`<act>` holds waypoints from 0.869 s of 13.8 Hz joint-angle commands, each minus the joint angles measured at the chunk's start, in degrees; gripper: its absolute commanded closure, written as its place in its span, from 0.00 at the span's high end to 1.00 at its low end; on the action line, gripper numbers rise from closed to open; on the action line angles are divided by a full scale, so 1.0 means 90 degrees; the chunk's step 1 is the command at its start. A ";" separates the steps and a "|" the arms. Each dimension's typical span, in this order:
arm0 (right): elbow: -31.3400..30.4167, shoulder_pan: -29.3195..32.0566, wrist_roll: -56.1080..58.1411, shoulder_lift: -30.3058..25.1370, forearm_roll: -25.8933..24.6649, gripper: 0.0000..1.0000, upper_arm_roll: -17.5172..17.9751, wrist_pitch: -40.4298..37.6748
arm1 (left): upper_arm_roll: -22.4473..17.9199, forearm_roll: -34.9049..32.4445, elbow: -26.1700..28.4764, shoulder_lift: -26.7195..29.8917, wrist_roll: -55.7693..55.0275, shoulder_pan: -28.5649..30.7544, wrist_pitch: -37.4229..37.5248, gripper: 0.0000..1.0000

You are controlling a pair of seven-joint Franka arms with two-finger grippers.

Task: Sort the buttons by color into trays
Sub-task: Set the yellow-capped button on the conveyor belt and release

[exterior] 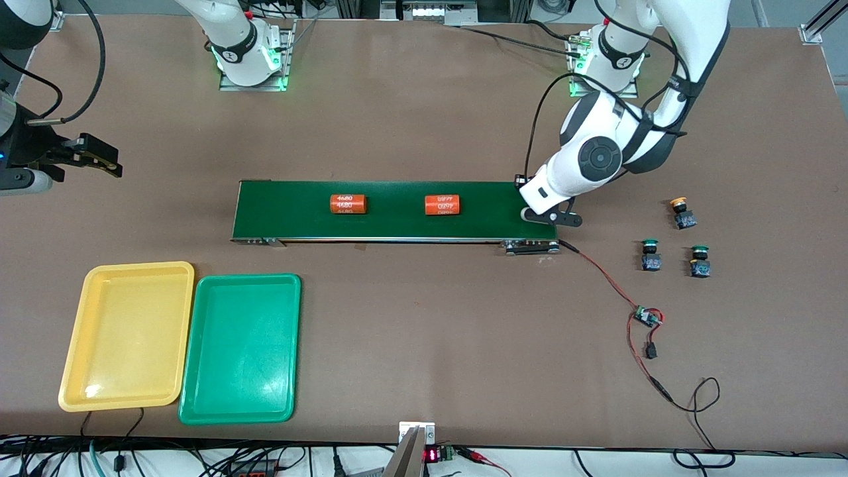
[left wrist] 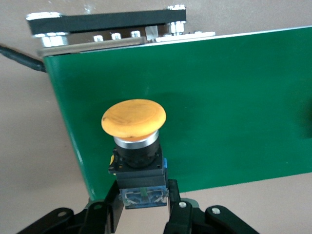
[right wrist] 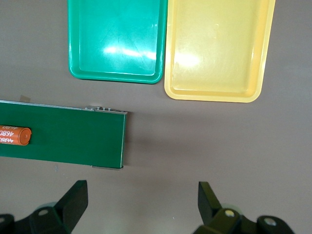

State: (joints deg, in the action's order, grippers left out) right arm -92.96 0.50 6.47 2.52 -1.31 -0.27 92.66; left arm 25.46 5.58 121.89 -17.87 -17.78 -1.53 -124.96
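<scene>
Yellow-capped push-button switch (left wrist: 134, 146) clamped in our left gripper (left wrist: 141, 207) over the dark-green conveyor belt (left wrist: 204, 107), our right gripper (right wrist: 141, 204) waiting, fingers apart, above bare brown table (right wrist: 219, 146).

A dark-green conveyor belt (exterior: 391, 211) lies mid-tabletop. Two orange cylinders (exterior: 348, 204) (exterior: 442, 205) rest on it. A red-and-black wire (exterior: 623, 301) trails toward the tabletop's front edge.

Both trays, yellow (right wrist: 217, 48) and green (right wrist: 117, 41), look like smooth glossy plastic with bright glare patches. The belt (left wrist: 204, 102) is matt green, its end bracket (left wrist: 105, 22) black with shiny metal bolts. The button's yellow cap (left wrist: 133, 117) is dull, slightly scuffed plastic above a bright metal ring. The table (exterior: 424, 331) is matt brown.
</scene>
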 commanded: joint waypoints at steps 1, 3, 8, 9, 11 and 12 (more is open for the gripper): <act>0.0153 -0.0017 -0.0036 0.0062 -0.0020 1.00 0.0001 -0.0081 | -0.0026 0.0113 -0.0165 -0.0221 -0.0046 -0.0170 -0.0002 0.01; 0.0153 -0.0017 -0.0026 0.0062 -0.0011 1.00 0.0001 -0.0071 | -0.0026 0.0093 -0.0165 -0.0260 -0.0026 -0.0181 -0.0217 0.20; 0.0153 -0.0017 -0.0026 0.0062 -0.0011 1.00 0.0001 -0.0071 | -0.0017 0.0122 -0.0165 0.0460 0.0062 -0.0113 -0.0198 1.00; 0.0153 -0.0017 -0.0035 0.0062 -0.0011 1.00 0.0001 -0.0071 | -0.0046 0.0094 -0.0165 0.0636 0.0042 -0.0016 -0.0130 1.00; 0.0153 -0.0027 -0.0036 0.0062 -0.0011 1.00 0.0001 -0.0071 | -0.0075 0.0044 -0.0126 0.0697 0.0052 0.0684 0.0084 1.00; 0.0153 -0.0046 -0.0036 0.0062 -0.0011 1.00 0.0011 -0.0071 | -0.0095 0.0006 -0.0077 0.0687 0.0062 0.1026 0.0085 1.00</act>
State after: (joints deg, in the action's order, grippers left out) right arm -92.92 0.47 6.47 2.52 -1.31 -0.27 92.66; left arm 24.79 5.57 119.62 -13.18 -18.12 1.17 -125.37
